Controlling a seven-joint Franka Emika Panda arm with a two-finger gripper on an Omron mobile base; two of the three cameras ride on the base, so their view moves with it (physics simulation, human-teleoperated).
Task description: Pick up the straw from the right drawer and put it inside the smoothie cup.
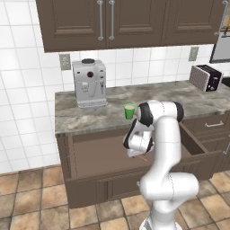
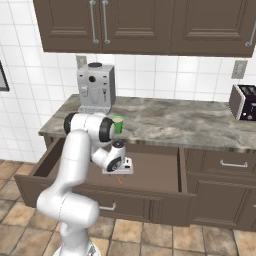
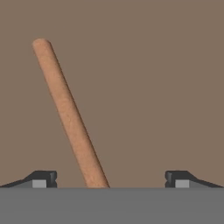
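We're looking down into the left drawer [image 1: 90, 157], pulled wide out from under the desk [image 1: 108, 114], its dark brown floor bare around the arm. The gripper [image 3: 110, 179] is low inside the drawer, close over the floor, and in the hand view its two dark fingertips [image 3: 41, 178] stand far apart, jaws wide, nothing clamped between them.

There's the straw [image 3: 70, 116], an orange-brown stick lying flat on the drawer floor. In the hand view it runs from between the fingertips, a little nearer the left one, away toward the upper left, its rounded far end free. It touches neither fingertip as far as we can see. From the left base camera we catch just a short orange piece of it poking out below the hand, on the drawer floor near the middle. From the right base camera the same thin sliver shows just under the hand, toward the drawer's front edge.

Up on the desk, the smoothie cup [image 1: 129, 111] stands upright near the front edge, green with a paler top, just above the open drawer. A coffee machine [image 1: 89, 83] sits behind it toward the left end, a toaster [image 1: 205, 77] well off at the right end.
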